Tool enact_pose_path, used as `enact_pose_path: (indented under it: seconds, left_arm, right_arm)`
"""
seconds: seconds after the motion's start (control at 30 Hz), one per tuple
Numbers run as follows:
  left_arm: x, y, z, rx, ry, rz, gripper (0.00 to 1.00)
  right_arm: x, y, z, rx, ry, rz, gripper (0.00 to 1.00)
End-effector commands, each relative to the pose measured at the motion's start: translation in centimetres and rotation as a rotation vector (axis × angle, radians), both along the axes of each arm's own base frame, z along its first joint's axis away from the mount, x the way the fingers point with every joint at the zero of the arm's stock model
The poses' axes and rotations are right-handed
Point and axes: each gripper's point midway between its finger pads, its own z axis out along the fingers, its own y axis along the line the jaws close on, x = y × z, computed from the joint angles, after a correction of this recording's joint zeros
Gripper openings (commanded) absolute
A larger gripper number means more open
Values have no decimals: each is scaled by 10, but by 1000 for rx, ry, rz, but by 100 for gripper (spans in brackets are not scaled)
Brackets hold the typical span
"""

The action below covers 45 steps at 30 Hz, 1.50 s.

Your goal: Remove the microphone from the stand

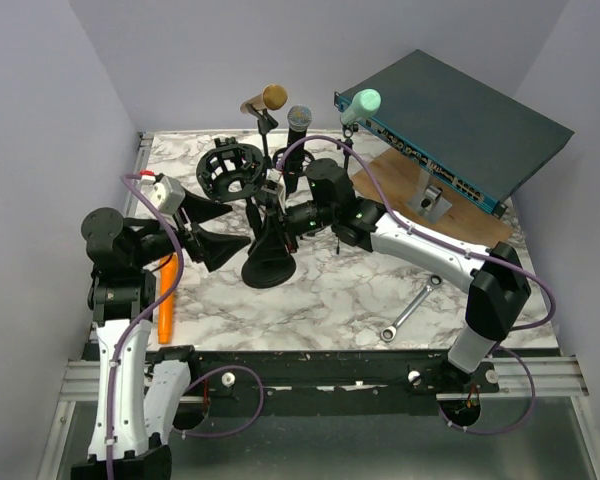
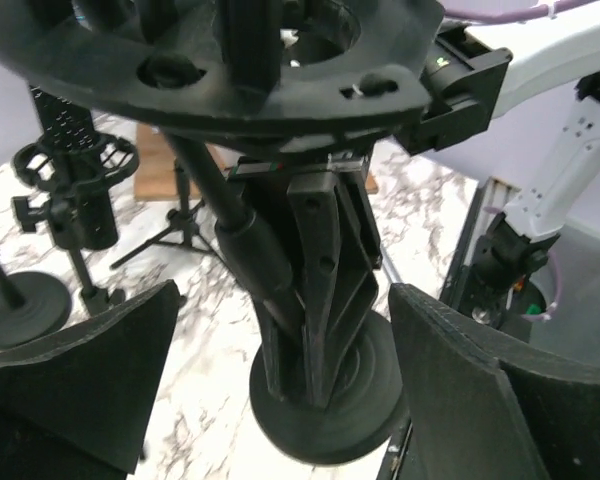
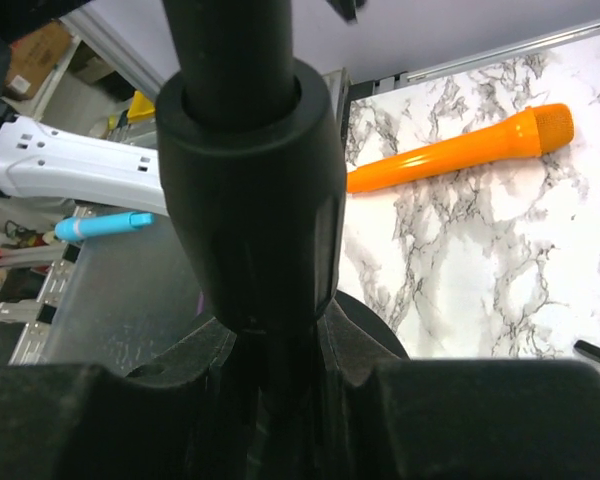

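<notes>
Your right gripper (image 2: pixel 325 265) was clamped on the black microphone stand (image 2: pixel 248 245), well up its slanted pole just under the thick collar. The right wrist view had the pole and its thick collar (image 3: pixel 252 200) filling the gap between the fingers. Your left gripper (image 2: pixel 280 400) stood spread wide and held nothing, its pads (image 2: pixel 80 390) either side of the pole but clear of it. As best I could judge, the black ring-shaped shock mount (image 2: pixel 230 75) at the head of that stand was empty. It was above both tools, not in front of them: the left gripper pointed at the pole, beneath the ring. With the right one bracing the stand, I judged the left the free and nearer arm. The top view showed the ring (image 1: pixel 230 172) back and left of the base (image 1: pixel 268 268), with no microphone inside it. Only the left wrist view gave the ring's underside. The right wrist view missed the mount altogether, showing instead an orange microphone (image 3: pixel 450 150) lying on the white marble tabletop (image 3: pixel 500 260).
</notes>
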Motion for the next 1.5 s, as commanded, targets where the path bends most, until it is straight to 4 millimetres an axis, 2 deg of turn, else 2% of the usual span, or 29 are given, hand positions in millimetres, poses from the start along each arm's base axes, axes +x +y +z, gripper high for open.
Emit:
enact_pose_path:
  seconds: [0.0, 0.17, 0.27, 0.33, 0.6, 0.7, 0.77, 0.8, 0.83, 1.03, 1.17, 1.27, 1.4, 1.43, 1.47]
  left_arm:
    - [17, -7, 19, -80, -74, 15, 84]
    - [29, -10, 15, -117, -54, 8, 77]
    - [34, -13, 14, -137, -38, -14, 70]
    - [37, -16, 12, -144, -23, -29, 64]
    - [38, -31, -1, -161, 36, -80, 50]
    - [39, -33, -5, -165, 51, -77, 36]
    - [40, -32, -5, -168, 55, -59, 18]
    - [42, -30, -5, -170, 56, -41, 4]
    - [44, -29, -5, -171, 58, -16, 0]
    - [62, -12, -1, -173, 122, 201, 0]
    - [76, -2, -6, -144, 238, 380, 0]
    - [86, 3, -19, -108, 353, 487, 0]
    - [86, 1, -18, -108, 356, 494, 0]
    - [84, 0, -16, -104, 333, 478, 6]
    - [81, -1, -14, -102, 311, 465, 16]
  right_arm:
    - [-7, 2, 36, 94, -41, 62, 1]
    - [-8, 2, 34, 93, -41, 76, 1]
    - [-8, 3, 30, 89, -38, 83, 1]
    - [-8, 4, 29, 87, -37, 83, 1]
    - [-1, 7, 25, 67, -35, 53, 1]
    - [5, 8, 24, 55, -46, 16, 1]
    - [11, 9, 24, 51, -67, -20, 1]
    - [13, 8, 21, 33, -65, -40, 1]
    - [16, 8, 20, 24, -67, -58, 1]
    - [47, 8, 13, -39, -101, -236, 1]
    - [73, 8, 9, -95, -111, -385, 1]
    - [87, 7, 7, -132, -116, -472, 1]
    - [85, 10, 5, -148, -122, -477, 1]
    - [83, 9, 4, -147, -121, -470, 1]
    - [81, 9, 6, -137, -124, -457, 1]
